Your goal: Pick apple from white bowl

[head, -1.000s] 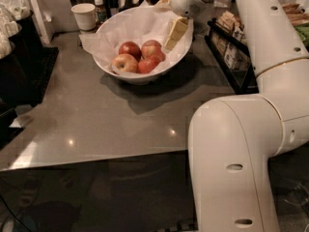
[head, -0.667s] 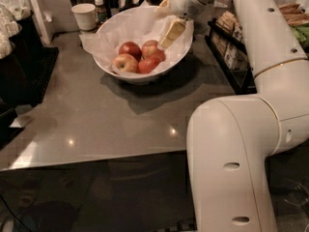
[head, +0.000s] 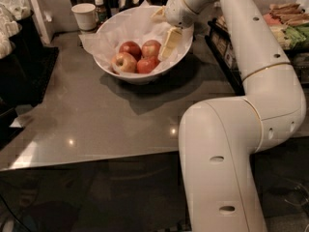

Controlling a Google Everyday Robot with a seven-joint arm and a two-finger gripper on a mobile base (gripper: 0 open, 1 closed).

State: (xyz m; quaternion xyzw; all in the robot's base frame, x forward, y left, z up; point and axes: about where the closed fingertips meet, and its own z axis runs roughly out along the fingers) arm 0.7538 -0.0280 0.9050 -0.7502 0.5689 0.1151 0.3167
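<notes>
The white bowl (head: 109,61), lined with crumpled white paper, stands at the back of the grey table and holds several apples. The apple (head: 151,47), red with yellowish streaks, lies at the back right of the pile. A paler yellow-pink apple (head: 124,62) lies front left, and two deeper red apples (head: 129,48) (head: 146,65) lie beside them. My gripper (head: 167,43) reaches down into the bowl's right side from the white arm (head: 260,47). Its cream tip is just right of the apple, close to it or touching.
A small white paper cup (head: 85,15) and a small bottle (head: 99,7) stand behind the bowl on the left. A black stand (head: 24,62) sits at the left edge. A rack with packaged food (head: 285,25) is on the right. My arm's large base link (head: 217,163) fills the front right.
My gripper has moved a little left and lower inside the bowl, closer to the apples. The bowl and apples have not moved.
</notes>
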